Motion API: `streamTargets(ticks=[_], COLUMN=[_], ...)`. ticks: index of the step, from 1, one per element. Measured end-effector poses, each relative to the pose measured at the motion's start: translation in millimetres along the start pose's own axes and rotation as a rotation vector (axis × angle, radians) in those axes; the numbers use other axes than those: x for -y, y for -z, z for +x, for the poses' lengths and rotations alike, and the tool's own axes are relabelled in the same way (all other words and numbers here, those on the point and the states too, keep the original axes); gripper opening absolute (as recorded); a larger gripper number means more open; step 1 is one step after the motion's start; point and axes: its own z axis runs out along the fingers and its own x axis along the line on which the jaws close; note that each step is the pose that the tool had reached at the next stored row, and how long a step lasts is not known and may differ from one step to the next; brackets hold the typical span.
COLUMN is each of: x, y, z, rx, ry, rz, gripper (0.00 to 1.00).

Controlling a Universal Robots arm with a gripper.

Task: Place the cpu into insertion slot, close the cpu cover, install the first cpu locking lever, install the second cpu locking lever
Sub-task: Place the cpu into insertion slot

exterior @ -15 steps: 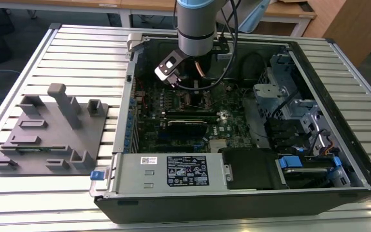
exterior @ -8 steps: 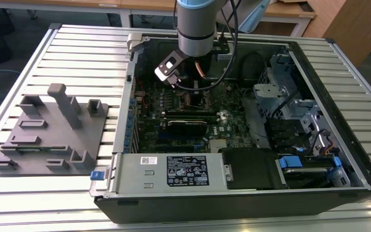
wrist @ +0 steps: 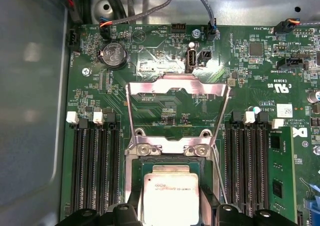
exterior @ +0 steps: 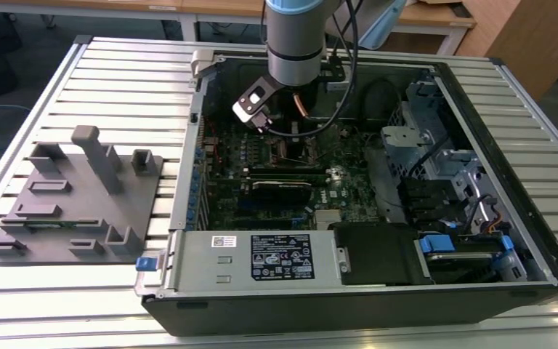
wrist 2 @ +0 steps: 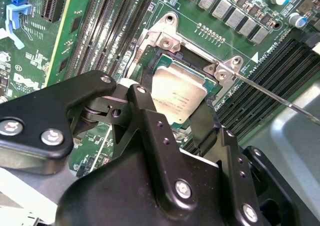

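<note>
Open computer case point(exterior: 357, 309) on slatted table point(exterior: 114, 65) | gripper point(wrist 2: 176, 110) fingers point(wrist 2: 150, 121) narrow, clamping cpu point(wrist 2: 175, 88) at slot point(wrist: 170, 147) | cover point(wrist: 175, 87) flipped open

In the second wrist view the claw point(wrist 2: 174, 110) covers the near edge of the cpu point(wrist 2: 179, 88) and much of the insertion slot point(wrist 2: 159, 56) (whether it touches the chip cannot be told). The first wrist view's edge cuts off the cpu point(wrist: 170, 198). In the exterior view the arm point(exterior: 298, 43) hides the slot.
</note>
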Motion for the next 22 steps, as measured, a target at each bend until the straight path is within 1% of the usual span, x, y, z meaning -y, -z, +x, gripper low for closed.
streamTargets(ticks=[22], x=[0.2], y=[-3.1], z=[0.0], rx=[0.0000], ry=[0.000], rz=[0.0000], gripper=[0.54])
